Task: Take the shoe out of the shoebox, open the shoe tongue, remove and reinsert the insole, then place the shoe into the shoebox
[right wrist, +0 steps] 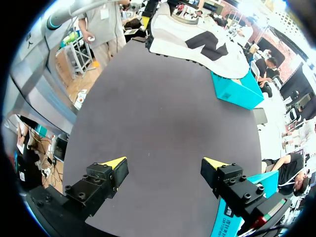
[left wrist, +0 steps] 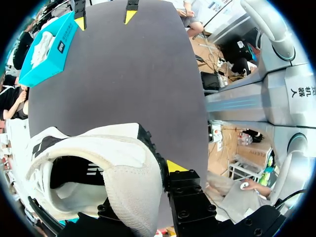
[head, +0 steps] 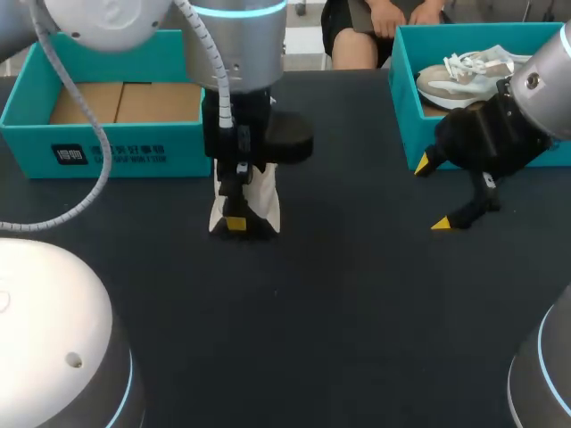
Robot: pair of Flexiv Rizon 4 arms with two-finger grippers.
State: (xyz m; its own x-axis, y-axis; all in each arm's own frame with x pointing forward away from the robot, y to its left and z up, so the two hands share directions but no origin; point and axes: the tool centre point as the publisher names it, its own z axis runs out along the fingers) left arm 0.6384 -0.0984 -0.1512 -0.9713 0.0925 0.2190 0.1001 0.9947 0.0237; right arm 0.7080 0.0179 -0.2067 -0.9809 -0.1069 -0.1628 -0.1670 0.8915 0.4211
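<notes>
Head view: my left gripper (head: 236,219) clamps shoe (head: 268,210) above table, out of shoebox (head: 20,111) (one finger hidden inside); right gripper (head: 434,194) spread, empty; shoe-returning step, I reckon; next needs left gripper at left shoebox.

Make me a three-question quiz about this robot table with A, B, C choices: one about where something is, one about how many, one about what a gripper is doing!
1. Where is the white shoe with black patches? A in a box; B above the dark table; C on the floor.
2. How many teal cardboard shoeboxes? A one; B three; C two.
3. The right gripper is: A open, empty; B shut on a shoe; C shut on a box.
B: the left gripper holds it above the table. C: left shoebox and right shoebox. A: its yellow tips stand apart, nothing between.
</notes>
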